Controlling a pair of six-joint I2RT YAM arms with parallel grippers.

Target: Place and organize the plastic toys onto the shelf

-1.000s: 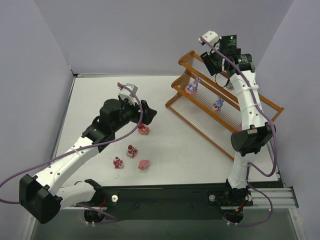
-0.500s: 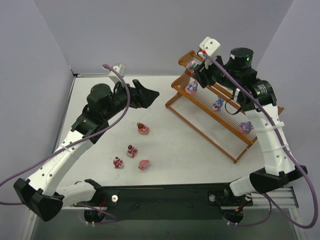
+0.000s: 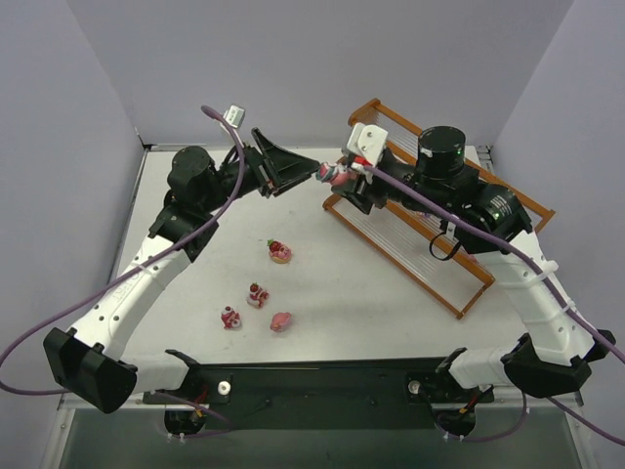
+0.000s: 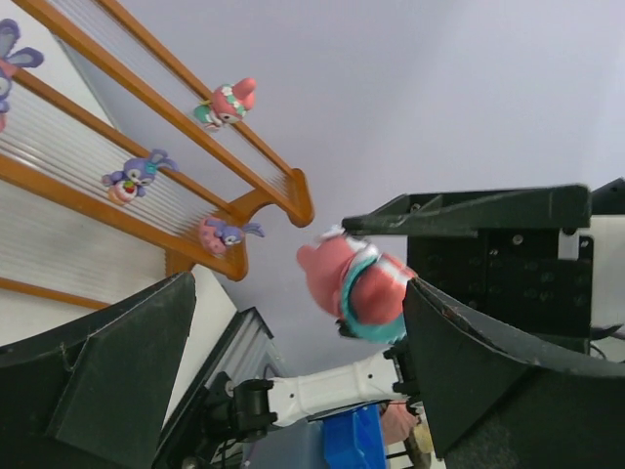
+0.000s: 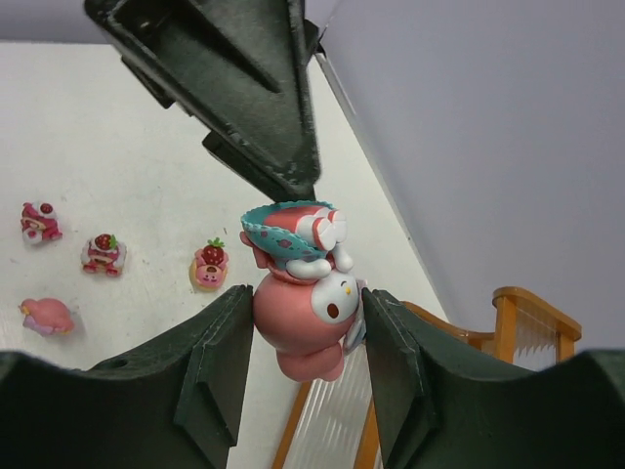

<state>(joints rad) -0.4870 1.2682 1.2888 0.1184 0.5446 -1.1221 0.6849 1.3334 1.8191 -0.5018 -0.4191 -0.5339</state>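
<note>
So this looked like a mid-air handoff: the right gripper was clamped on a pink figurine in a teal hat, held just off the shelf and well above the counter. The left gripper stood wide open, the toy just beyond its fingertips, not touching as far as I could tell. Next it'd need to close on the toy's free end without pinching the right's fingers. Four toys lay on the counter, out of the way, and purple bunnies sat on the shelf.
</note>
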